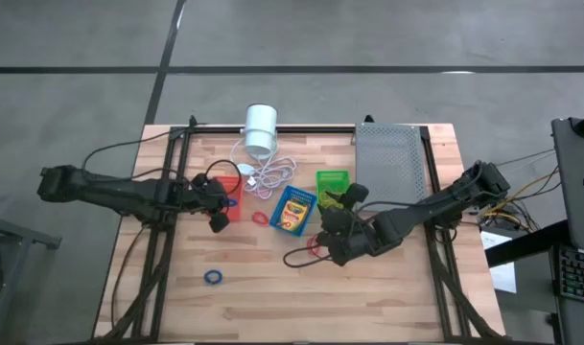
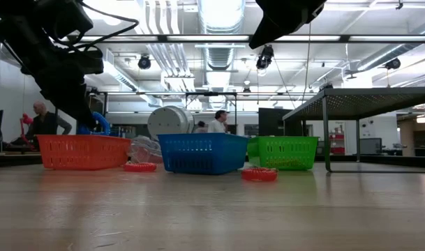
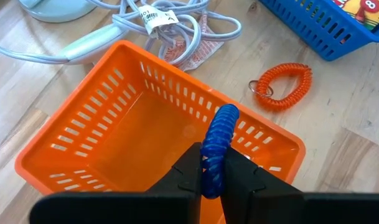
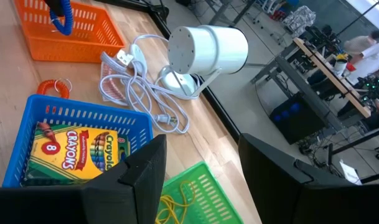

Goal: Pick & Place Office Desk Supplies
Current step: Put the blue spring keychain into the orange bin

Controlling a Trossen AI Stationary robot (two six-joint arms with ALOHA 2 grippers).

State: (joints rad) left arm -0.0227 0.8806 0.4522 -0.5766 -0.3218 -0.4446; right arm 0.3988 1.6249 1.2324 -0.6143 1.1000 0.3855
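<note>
Left gripper [image 3: 213, 177] clamped on a blue coiled band [image 3: 216, 146] over the red-orange basket [image 3: 96, 134], red coiled band [image 3: 281, 86] beside it, blue basket [image 1: 293, 211] holding a crayon box [image 4: 71, 152], right gripper [image 4: 201, 165] fingers apart above the green basket [image 1: 333, 187]

Below the left gripper [image 3: 212, 177] the orange basket [image 3: 133, 143] lies bare inside, while beyond it the white cord [image 3: 170, 28], a red coil band [image 3: 282, 87] and the blue basket [image 3: 320, 25] crowd the table.
</note>
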